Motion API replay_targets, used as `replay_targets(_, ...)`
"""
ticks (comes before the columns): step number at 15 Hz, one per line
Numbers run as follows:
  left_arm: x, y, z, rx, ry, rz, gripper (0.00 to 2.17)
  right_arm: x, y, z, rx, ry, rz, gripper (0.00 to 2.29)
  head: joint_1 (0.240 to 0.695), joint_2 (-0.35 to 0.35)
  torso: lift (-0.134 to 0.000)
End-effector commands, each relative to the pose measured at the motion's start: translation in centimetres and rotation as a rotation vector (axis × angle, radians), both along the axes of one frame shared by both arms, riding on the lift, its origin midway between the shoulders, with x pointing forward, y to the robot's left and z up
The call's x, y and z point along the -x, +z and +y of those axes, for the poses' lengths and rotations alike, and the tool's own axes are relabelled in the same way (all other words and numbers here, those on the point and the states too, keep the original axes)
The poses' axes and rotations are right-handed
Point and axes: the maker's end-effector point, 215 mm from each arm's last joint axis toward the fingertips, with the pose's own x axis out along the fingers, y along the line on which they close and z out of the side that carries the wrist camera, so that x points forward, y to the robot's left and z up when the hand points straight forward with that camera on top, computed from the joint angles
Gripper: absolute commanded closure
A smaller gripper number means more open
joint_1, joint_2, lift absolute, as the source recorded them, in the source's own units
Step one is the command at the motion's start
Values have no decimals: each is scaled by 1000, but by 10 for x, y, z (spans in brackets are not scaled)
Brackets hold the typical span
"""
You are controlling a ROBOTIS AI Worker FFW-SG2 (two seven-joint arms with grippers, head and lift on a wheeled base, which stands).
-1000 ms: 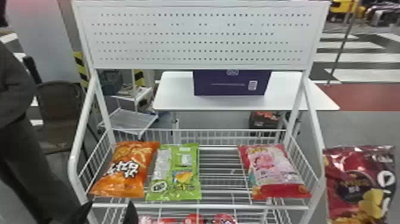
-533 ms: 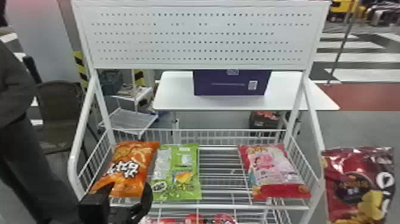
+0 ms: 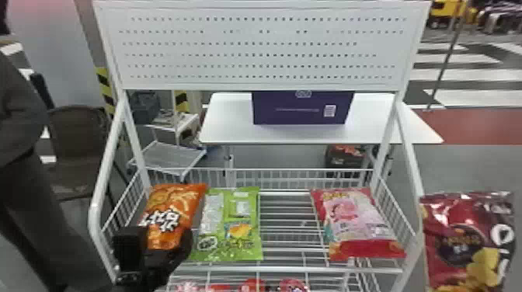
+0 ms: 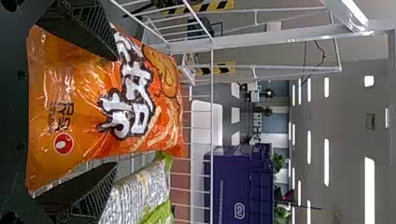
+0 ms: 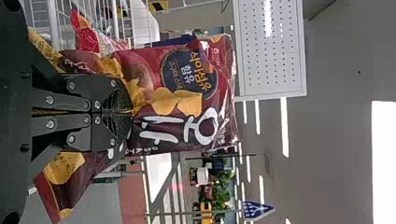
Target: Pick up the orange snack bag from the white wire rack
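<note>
Green pkt (image 3: 239, 233) beside orange bag (image 3: 174, 205), L grpr (image 3: 161, 236) unclenched, R grpr (image 5: 128, 112) clenching maroon pkt (image 5: 175, 79)

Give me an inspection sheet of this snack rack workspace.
Surface: white wire rack, its basket holding three bags.
Job's things: orange snack bag at the basket's left.
Clutter: green bag beside it, pink-and-red bag at the right.
Left end effector: open, fingers either side of the orange snack bag.
Right end effector: shut on dark red bag.
Cables: nothing seen around the bags.
Surroundings: purple box on white table behind.
</note>
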Motion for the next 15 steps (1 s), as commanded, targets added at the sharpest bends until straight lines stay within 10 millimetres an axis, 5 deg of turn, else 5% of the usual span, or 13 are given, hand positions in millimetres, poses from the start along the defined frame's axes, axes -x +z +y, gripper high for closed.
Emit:
replay_targets(1, -4, -4, 6, -4, 10, 9, 272, 0, 0, -1, 1, -1, 0, 2098, 499, 0, 0)
replay_targets(2, -4, -5, 6, -6, 10, 12, 529, 0, -1, -1, 0, -2, 3, 2098, 499, 0, 0)
replay_targets(4, -1, -14, 11, -9, 52, 41, 1922, -1, -1, 0, -2, -3, 3, 2098, 499, 0, 0)
replay_targets(5, 2, -13, 15, -13, 64, 37, 2145, -2, -2, 0, -3, -2, 5, 2098, 499, 0, 0)
replay_targets(7, 12, -9, 9, -10, 47, 33, 2142, -3, -2, 2, -5, -1, 4, 2098, 499, 0, 0)
replay_targets(11, 33, 36, 2, 20, 42, -56, 2142, -5, -3, 2, -9, -1, 3, 2098, 499, 0, 0)
replay_targets(15, 95, 66, -1, 54, 30, -98, 2142, -6, -5, 4, -13, 1, 4, 2098, 499, 0, 0)
